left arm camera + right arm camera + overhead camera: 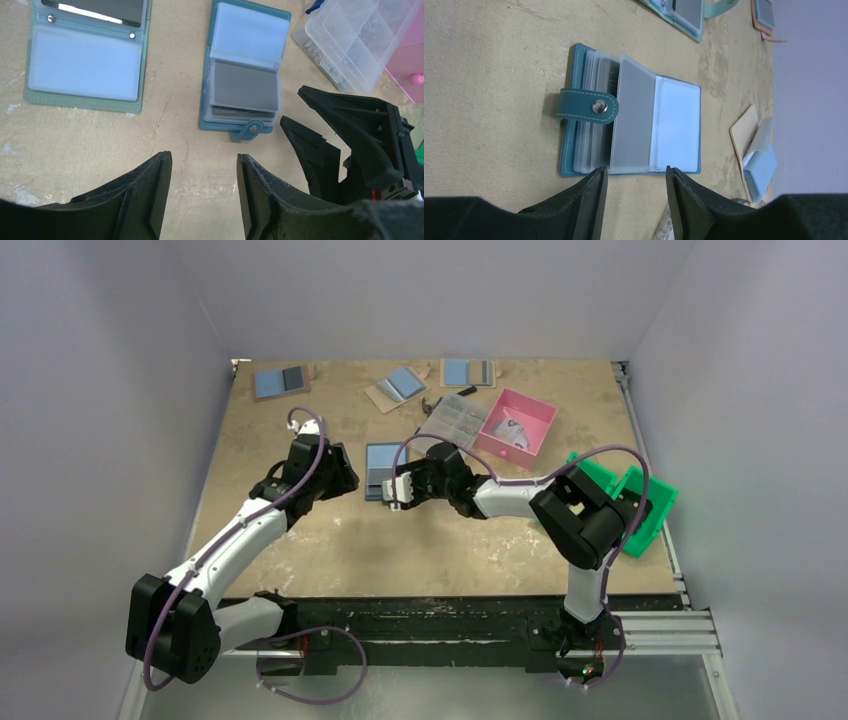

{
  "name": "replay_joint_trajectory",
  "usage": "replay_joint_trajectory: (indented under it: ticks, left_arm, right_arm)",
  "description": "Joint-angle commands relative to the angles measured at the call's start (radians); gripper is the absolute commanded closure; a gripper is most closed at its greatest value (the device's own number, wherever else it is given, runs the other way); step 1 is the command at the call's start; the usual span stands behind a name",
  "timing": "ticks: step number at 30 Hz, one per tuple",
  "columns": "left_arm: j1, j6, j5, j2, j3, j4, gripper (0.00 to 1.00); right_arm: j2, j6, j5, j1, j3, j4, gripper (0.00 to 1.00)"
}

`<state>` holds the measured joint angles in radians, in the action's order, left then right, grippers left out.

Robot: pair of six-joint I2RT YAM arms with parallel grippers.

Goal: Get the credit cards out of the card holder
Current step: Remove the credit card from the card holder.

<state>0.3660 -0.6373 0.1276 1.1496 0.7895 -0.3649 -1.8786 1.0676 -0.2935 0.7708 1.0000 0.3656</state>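
The card holder (pixel 624 125) lies open just ahead of the nearer right pincer (pixel 636 172); it and the left pincer (pixel 205 161) gape empty.

Stitched leatherette card holder (pixel 574 145), glossy sleeves

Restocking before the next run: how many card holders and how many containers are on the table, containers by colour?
Card holders: 4
Clear box: 1
Pink bin: 1
Green bins: 2
Total: 8
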Motion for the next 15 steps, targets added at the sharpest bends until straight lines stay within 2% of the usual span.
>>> replay_joint_trajectory:
  ticks: [1,15]
  left_arm:
    - [-0.009,-0.016,0.013,-0.035,-0.009,-0.007,0.46]
    - [-0.009,-0.015,0.014,-0.062,-0.015,-0.022,0.46]
  right_arm:
    - [-0.015,-0.009,0.025,0.009,0.037,0.034,0.46]
    - [-0.050,-0.020,0.070,0.016,0.070,0.041,0.52]
